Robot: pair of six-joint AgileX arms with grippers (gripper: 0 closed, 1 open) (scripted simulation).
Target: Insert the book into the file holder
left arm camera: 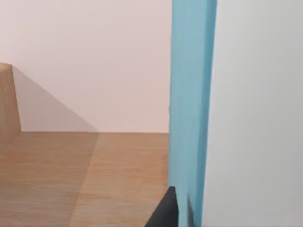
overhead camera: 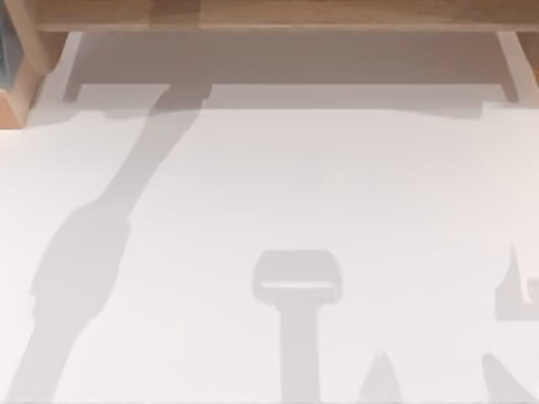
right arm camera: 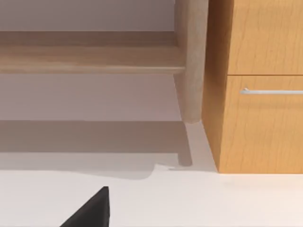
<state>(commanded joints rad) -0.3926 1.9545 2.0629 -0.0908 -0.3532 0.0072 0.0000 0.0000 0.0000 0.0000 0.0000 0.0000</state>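
The book [left arm camera: 189, 109] stands upright as a tall light-blue slab close to the left wrist camera, above a wooden surface [left arm camera: 85, 179]. A dark fingertip [left arm camera: 166, 213] of my left gripper presses against its blue side, so that gripper is shut on the book. A pale flat face [left arm camera: 258, 113] adjoins the blue; I cannot tell whether it is the book's cover or something else. The file holder is out of view. A dark part of my right gripper [right arm camera: 90, 210] hovers over the white table, facing a wooden cabinet.
A wooden shelf [overhead camera: 269, 15] runs along the table's far edge, over the white tabletop [overhead camera: 269, 194] with arm shadows. A blue-grey sliver [overhead camera: 7, 46] sits at the top left corner. A wooden cabinet [right arm camera: 265, 127] with a metal handle [right arm camera: 272, 91] stands beside a rounded post [right arm camera: 191, 61].
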